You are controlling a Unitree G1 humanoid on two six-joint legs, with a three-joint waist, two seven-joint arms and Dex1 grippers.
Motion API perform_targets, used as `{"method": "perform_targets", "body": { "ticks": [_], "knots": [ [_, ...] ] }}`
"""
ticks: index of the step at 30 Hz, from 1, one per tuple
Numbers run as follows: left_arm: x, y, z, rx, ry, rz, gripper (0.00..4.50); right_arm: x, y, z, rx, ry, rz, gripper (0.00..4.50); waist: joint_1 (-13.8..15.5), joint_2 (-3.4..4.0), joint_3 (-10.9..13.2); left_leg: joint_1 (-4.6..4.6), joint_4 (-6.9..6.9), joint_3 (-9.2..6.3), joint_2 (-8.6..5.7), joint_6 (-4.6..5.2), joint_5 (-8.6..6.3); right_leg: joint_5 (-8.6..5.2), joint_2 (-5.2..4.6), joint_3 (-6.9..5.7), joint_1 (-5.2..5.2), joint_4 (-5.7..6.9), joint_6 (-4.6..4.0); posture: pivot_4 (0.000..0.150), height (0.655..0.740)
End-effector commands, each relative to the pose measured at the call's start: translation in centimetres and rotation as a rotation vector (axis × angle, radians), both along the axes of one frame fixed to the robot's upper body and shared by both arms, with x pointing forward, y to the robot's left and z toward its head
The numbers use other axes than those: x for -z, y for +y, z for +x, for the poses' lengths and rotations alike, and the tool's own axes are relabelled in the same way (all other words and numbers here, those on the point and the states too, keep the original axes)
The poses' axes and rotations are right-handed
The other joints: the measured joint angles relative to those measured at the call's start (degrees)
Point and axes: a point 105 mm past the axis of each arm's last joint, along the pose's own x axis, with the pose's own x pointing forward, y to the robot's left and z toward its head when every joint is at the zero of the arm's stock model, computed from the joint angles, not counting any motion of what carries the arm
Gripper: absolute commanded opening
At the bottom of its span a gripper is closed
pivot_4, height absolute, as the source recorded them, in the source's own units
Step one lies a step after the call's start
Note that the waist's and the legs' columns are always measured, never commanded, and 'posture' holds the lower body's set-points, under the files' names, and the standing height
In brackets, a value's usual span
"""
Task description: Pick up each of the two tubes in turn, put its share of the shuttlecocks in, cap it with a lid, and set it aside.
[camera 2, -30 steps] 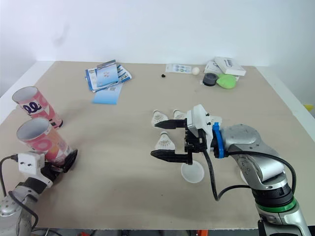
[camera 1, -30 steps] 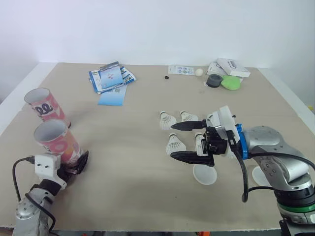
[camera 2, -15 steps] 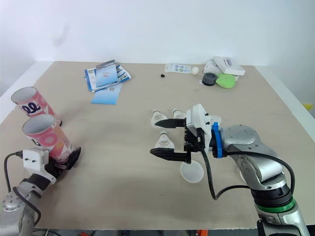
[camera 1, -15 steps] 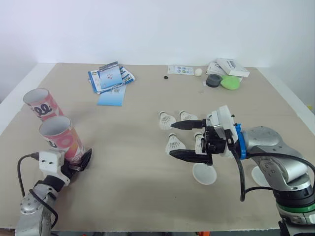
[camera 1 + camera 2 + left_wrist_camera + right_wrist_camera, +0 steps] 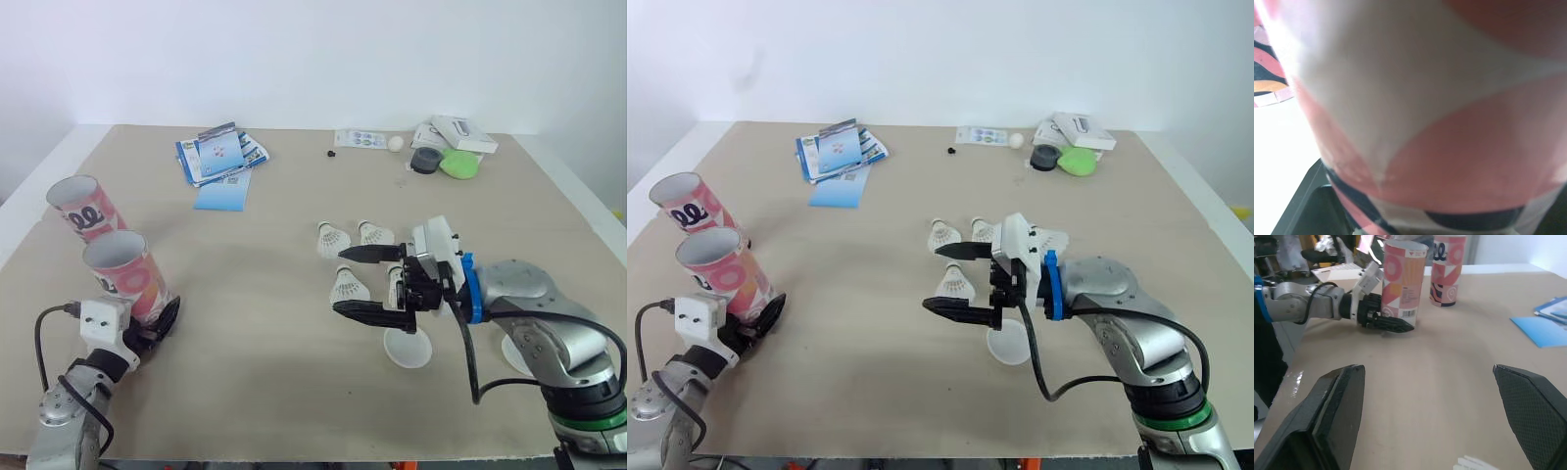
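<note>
My left gripper [image 5: 160, 320] is shut on the base of a pink-and-white tube [image 5: 127, 278], held near upright at the table's front left; its wall also shows in the left wrist view [image 5: 1415, 122]. A second tube [image 5: 87, 209] stands just behind it. Several shuttlecocks [image 5: 334, 239] lie in a cluster at mid-table. My right gripper [image 5: 339, 281] hangs wide open over them, its fingers either side of one shuttlecock [image 5: 349, 287]. Two clear lids [image 5: 407, 347] [image 5: 518, 349] lie near the front edge. The right wrist view shows both tubes [image 5: 1403, 281] [image 5: 1448, 269].
Blue leaflets [image 5: 221, 157] lie at the back left. A paper card [image 5: 359, 139], a small white ball [image 5: 396, 143], a grey tape roll [image 5: 426, 161], a green object [image 5: 458, 164] and a white box [image 5: 462, 134] sit at the back right.
My left gripper has shifted a little to the right with the pink tube, which now stands more upright. My right gripper has sunk slightly toward the shuttlecocks and stays open.
</note>
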Motion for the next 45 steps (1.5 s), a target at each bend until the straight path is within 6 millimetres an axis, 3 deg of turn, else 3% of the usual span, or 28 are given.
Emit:
{"method": "perform_targets", "body": {
  "ticks": [1,5,9,17,22,31,42,45],
  "knots": [
    [-2.5,-1.0,0.1,0.139,-0.018,0.14,3.47,-0.3,-0.3,-1.3,0.063,-0.009,0.056,4.5,0.0,0.02,0.0,-0.03,-0.01,-0.02,0.0,-0.01,0.0,-0.03,-0.01,-0.04,-0.03,0.0,-0.03,0.15,0.74],
    [-4.7,-1.4,-0.1,0.396,0.105,0.348,3.47,3.1,-0.4,-3.5,0.162,0.112,0.019,4.5,0.1,-0.25,0.1,-0.14,-0.12,-0.12,0.03,-0.06,-0.03,-0.29,-0.05,-0.24,-0.08,0.02,-0.09,0.15,0.74],
    [-6.2,-0.2,-0.1,0.543,0.241,0.498,3.47,4.9,-0.5,-2.9,0.29,0.154,0.021,4.5,-0.4,0.08,0.2,-0.04,-0.13,-0.01,0.17,-0.18,-0.1,-0.27,-0.1,-0.16,-0.15,0.05,-0.22,0.15,0.74],
    [-6.7,1.7,-1.1,0.776,0.559,0.76,3.47,7.6,-0.3,-1.0,0.449,0.205,0.033,4.5,-0.2,0.12,0.3,-0.06,-0.26,0.02,0.08,-0.18,-0.1,-0.51,-0.01,-0.21,-0.23,0.02,-0.4,0.15,0.74],
    [-6.2,1.9,0.0,0.815,0.605,0.879,3.47,8.3,0.8,0.2,0.522,0.157,0.025,4.5,-0.1,0.16,0.4,-0.13,-0.29,0.0,0.02,-0.21,-0.12,-0.51,-0.03,-0.27,-0.27,0.05,-0.21,0.15,0.74],
    [-6.3,0.4,1.4,0.851,0.564,0.906,3.47,8.3,0.7,2.0,0.647,0.112,0.023,4.5,-0.1,0.09,0.3,-0.56,-0.18,-0.03,0.02,-0.27,-0.18,-0.53,0.04,-0.29,-0.62,0.16,-0.19,0.15,0.74],
    [-6.2,-0.8,1.5,0.881,0.515,0.883,3.47,8.3,0.7,2.9,0.719,0.087,0.026,4.5,-0.1,0.07,0.3,-0.86,0.12,-0.07,-0.07,-0.26,-0.17,-0.56,0.08,-0.19,-0.95,0.74,-0.25,0.15,0.74],
    [-6.4,-1.0,1.4,0.888,0.512,0.871,3.38,8.3,0.7,3.1,0.731,0.087,0.031,3.68,-0.1,0.07,0.3,-0.86,0.23,-0.07,-0.05,-0.25,-0.16,-0.56,0.1,-0.19,-0.95,0.83,-0.24,0.15,0.74]
  ]
}}
